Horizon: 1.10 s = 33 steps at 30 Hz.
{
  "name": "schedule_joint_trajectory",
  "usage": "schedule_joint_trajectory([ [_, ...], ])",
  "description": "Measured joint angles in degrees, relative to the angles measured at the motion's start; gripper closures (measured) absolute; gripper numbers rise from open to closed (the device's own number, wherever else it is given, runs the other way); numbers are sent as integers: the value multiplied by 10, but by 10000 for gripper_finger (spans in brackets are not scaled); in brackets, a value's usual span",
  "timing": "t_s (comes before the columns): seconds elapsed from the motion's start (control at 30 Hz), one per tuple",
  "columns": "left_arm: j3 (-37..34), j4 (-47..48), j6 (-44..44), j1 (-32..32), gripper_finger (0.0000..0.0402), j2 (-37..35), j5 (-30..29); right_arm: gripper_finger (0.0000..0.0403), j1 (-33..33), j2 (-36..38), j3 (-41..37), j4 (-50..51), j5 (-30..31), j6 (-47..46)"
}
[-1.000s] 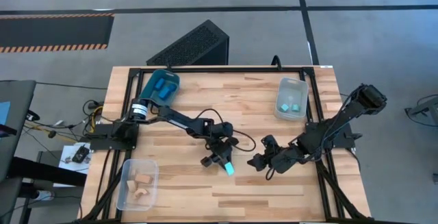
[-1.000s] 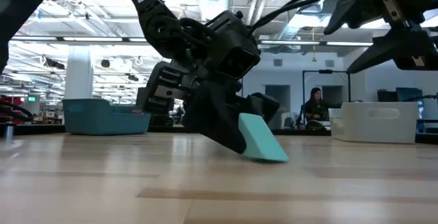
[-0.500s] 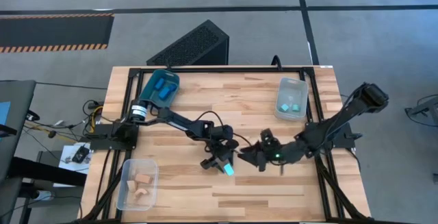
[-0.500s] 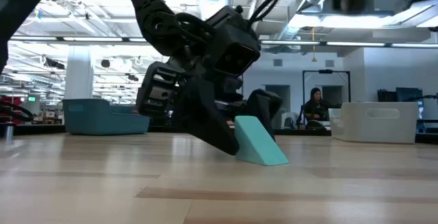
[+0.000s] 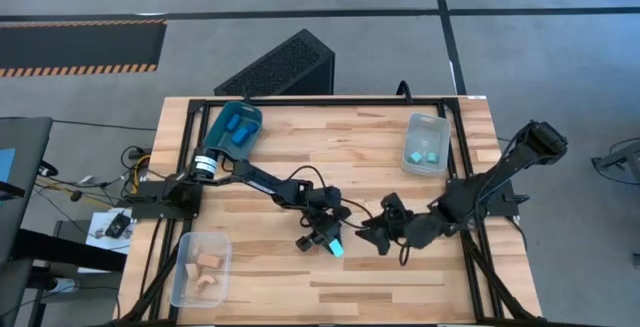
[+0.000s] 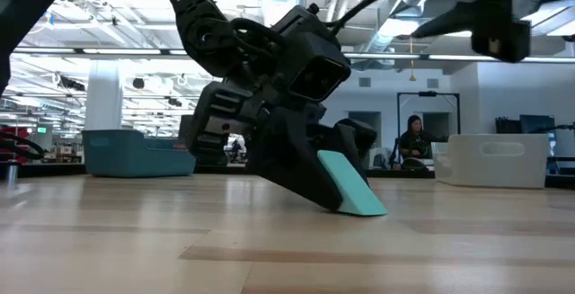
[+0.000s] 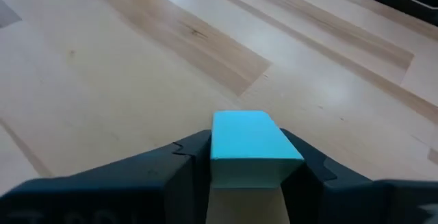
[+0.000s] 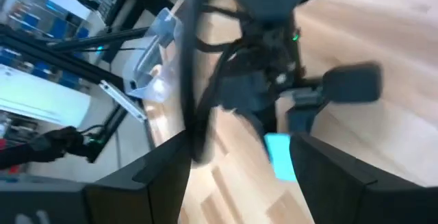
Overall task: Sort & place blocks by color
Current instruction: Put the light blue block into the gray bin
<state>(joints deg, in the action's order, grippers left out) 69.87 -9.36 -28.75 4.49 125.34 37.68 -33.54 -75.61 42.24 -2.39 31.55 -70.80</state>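
Observation:
A light cyan wedge block [image 5: 336,248] sits near the table's middle, shut between the fingers of my left gripper [image 5: 328,239]. In the low view the wedge [image 6: 355,186] leans over below the left gripper [image 6: 310,182]. The left wrist view shows the wedge [image 7: 252,142] between both fingers. My right gripper [image 5: 374,235] hovers open just right of the wedge, raised above the table [image 6: 492,17]. Its wrist view looks between its spread fingers at the wedge [image 8: 280,157]. My left gripper pinches the cyan wedge by its two flat side faces [image 7: 217,157], one finger [image 7: 188,166] on each side. The fingers slant down from the far left, toward the near right. The wedge is tilted, with its lower end [image 6: 370,210] on the table.
A teal bin [image 5: 237,130] with dark blue blocks stands at the far left. A clear bin [image 5: 425,144] with cyan blocks is at the far right. A clear bin [image 5: 202,267] with tan blocks sits at the near left corner. Bare wood lies along the near edge [image 5: 400,297].
My right gripper swung toward the table's left, close to the left gripper, then drew back a little to the right. My left gripper kept hold of the wedge, which already leaned over half a second ago and is now slightly farther right.

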Motion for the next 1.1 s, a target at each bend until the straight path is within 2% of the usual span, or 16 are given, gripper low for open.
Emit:
schedule_joint_trajectory([
  [0.13,0,1,19,-7,298,-3,-1,133,-14,-3,1,-2,11,-10],
  [0.3,-3,18,27,-25,297,-30,-15,133,-32,8,1,-37,72,31],
  [0.4,-3,28,28,-42,297,-65,-14,133,-45,11,1,-14,113,22],
  [0.53,-8,61,23,-65,297,-114,-10,133,-60,11,1,77,184,-95],
  [0.7,-23,100,-20,-95,297,-191,-35,133,-72,11,1,183,301,-332],
  [0.8,-28,101,-21,-113,297,-224,-36,133,-67,10,1,206,311,-394],
  [0.93,-27,59,-13,-130,297,-249,-17,133,-40,2,0,158,300,-361],
  [1.1,-28,-24,31,-135,297,-245,24,133,25,2,0,19,224,-200],
])
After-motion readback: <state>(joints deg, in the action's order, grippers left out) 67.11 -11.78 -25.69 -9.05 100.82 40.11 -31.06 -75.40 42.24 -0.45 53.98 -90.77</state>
